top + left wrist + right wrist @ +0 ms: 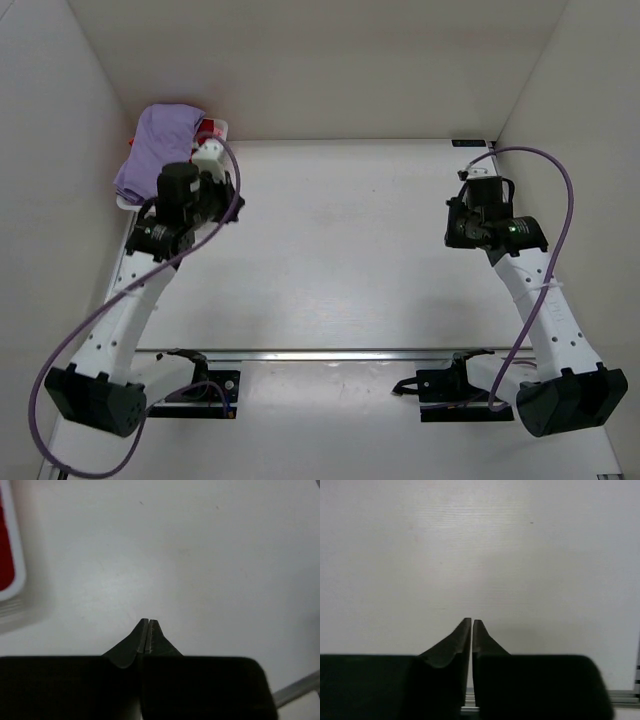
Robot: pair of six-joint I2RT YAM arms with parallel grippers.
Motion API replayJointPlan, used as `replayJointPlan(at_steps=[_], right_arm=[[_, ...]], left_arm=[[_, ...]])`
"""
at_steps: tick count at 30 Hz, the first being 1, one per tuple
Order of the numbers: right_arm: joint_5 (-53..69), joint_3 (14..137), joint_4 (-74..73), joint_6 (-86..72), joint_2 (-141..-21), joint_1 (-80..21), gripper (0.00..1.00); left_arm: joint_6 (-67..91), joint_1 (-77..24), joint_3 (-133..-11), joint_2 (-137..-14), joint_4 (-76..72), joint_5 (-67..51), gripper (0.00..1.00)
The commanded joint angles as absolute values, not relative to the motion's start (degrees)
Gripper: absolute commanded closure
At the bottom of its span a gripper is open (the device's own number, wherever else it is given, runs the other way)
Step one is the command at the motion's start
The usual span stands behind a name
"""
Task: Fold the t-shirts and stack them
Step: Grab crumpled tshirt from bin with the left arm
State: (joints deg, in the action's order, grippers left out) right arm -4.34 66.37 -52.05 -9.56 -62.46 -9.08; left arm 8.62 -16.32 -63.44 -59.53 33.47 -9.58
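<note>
The lavender-purple t-shirt [158, 150] lies bunched on a white tray at the table's far left corner. A bit of the red t-shirt [208, 127] peeks out beside it, and shows as a red patch [6, 555] at the left edge of the left wrist view. My left gripper [200, 195] hangs just right of the tray; its jaws [148, 622] are shut and empty over bare table. My right gripper [480, 215] is far off at the right side. Its jaws [472, 622] are all but together, a hairline slit between them, with nothing held.
The white tray [222, 128] sits against the back left wall, its rim [20, 580] close to my left fingers. White walls enclose the table on three sides. A metal rail [320, 353] runs along the near edge by the arm bases.
</note>
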Motion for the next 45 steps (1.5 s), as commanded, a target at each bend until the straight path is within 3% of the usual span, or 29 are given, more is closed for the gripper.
replayJointPlan(at_steps=[1,2,3,4,6,9,12,17,23,28,32,34,36,37,38,39,45], right_arm=[[-2.91,69.34,-47.73,-9.32,-62.93,-9.93,1.00],[-1.94,69.52,-46.94,-9.66,-63.36,-9.67,1.00],[-1.41,69.52,-46.59,-9.23,-63.20,-9.41,0.90],[-0.62,69.70,-45.45,-9.14,-63.11,-8.97,0.70],[1.31,70.13,-44.74,-8.79,-63.10,-9.05,0.62],[1.50,70.31,-42.55,-8.00,-63.02,-9.14,0.54],[2.72,69.09,-39.48,-7.56,-62.75,-8.18,0.51],[5.36,65.66,-35.16,-8.70,-64.25,-7.38,0.48],[7.64,64.51,-33.58,-9.84,-68.20,-6.86,0.49],[7.21,65.12,-33.40,-10.02,-71.27,-7.03,0.49],[6.16,65.83,-34.19,-10.28,-72.60,-7.64,0.49],[5.89,65.92,-33.75,-10.19,-73.30,-8.17,0.49],[5.71,65.83,-33.93,-10.63,-72.77,-8.35,0.50],[5.63,65.66,-34.01,-10.98,-72.95,-8.87,0.51],[5.97,65.57,-33.75,-11.16,-72.43,-8.79,0.51],[5.45,65.57,-34.01,-11.77,-72.33,-8.88,0.51],[7.03,64.51,-33.58,-13.18,-71.28,-9.66,0.52]], left_arm=[[8.44,-10.83,-74.67,-67.64,29.36,-1.97,0.92],[8.35,-10.38,-76.36,-71.42,29.44,-0.11,0.57],[8.78,-8.72,-79.86,-73.98,29.62,3.04,0.26],[9.40,-6.53,-83.63,-78.62,30.32,4.90,0.21],[9.49,-3.54,-89.70,-85.49,30.93,4.13,0.09],[10.46,-0.54,-97.81,-97.26,30.15,4.92,0.21],[9.32,-0.09,-104.65,-104.03,27.69,10.08,0.22],[3.17,1.41,-112.40,-113.72,24.88,20.29,0.12],[0.44,3.78,-115.67,-122.43,24.35,25.49,0.10],[1.93,5.89,-118.56,-128.31,27.07,23.98,0.11],[1.85,5.54,-119.00,-131.21,27.33,26.80,0.20],[2.54,5.80,-120.40,-132.44,28.56,26.72,0.33],[2.72,5.98,-121.02,-132.80,29.00,27.59,0.70],[2.72,5.72,-120.68,-132.63,28.74,28.90,0.76],[2.90,5.63,-121.02,-132.45,28.83,30.05,0.94],[3.16,5.19,-121.55,-131.93,29.09,31.19,1.00],[5.00,2.03,-122.78,-120.53,28.57,33.58,1.00]])
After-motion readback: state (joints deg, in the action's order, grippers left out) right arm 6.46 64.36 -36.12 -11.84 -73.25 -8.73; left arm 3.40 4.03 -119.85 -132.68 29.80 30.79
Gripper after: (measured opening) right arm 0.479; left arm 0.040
